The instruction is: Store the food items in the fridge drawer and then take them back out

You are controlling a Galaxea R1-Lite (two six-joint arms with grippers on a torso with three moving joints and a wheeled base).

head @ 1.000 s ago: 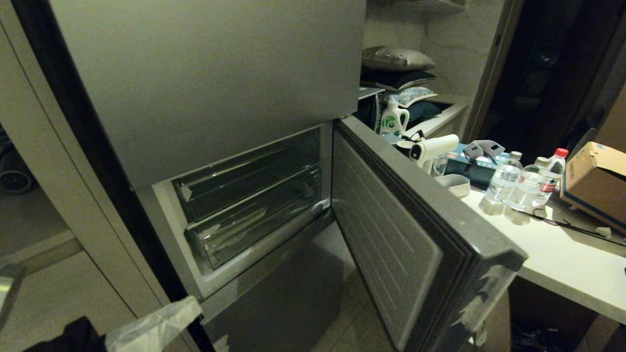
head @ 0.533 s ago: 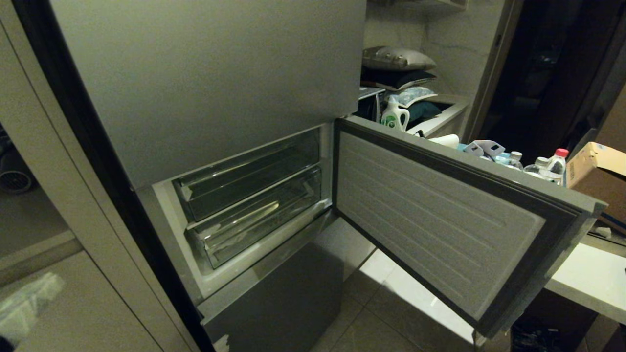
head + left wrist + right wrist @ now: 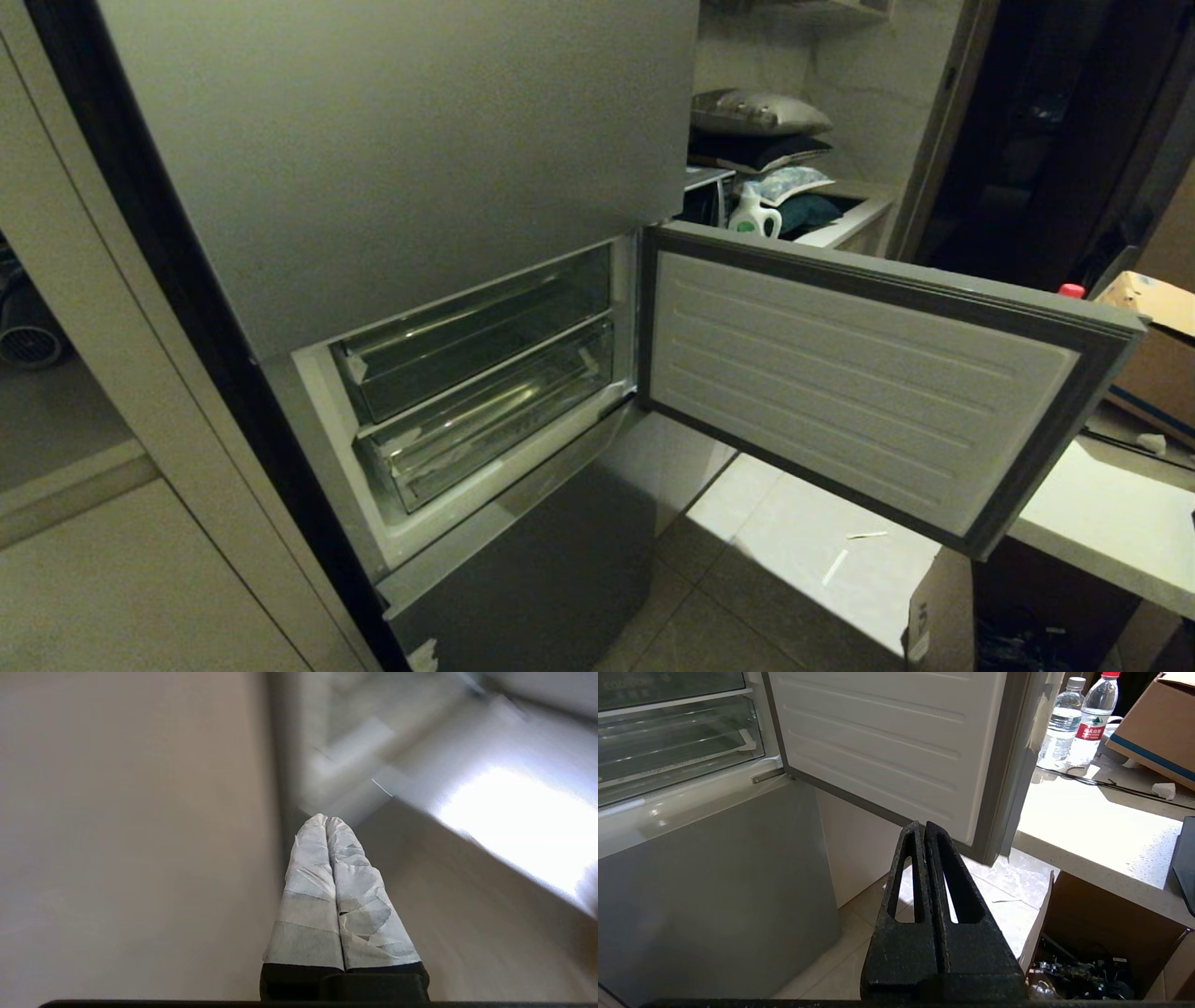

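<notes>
Two clear bins (image 3: 476, 373) (stacked), one open fridge drawer (image 3: 859, 392); two bottles (image 3: 1078, 718)

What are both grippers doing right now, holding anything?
Left gripper: shut, empty.
Right gripper: shut, empty.

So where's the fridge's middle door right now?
In the head view the middle door hangs swung wide open to the right, ribbed white inner face showing, beside the clear bins and above the lowest grey panel.
</notes>
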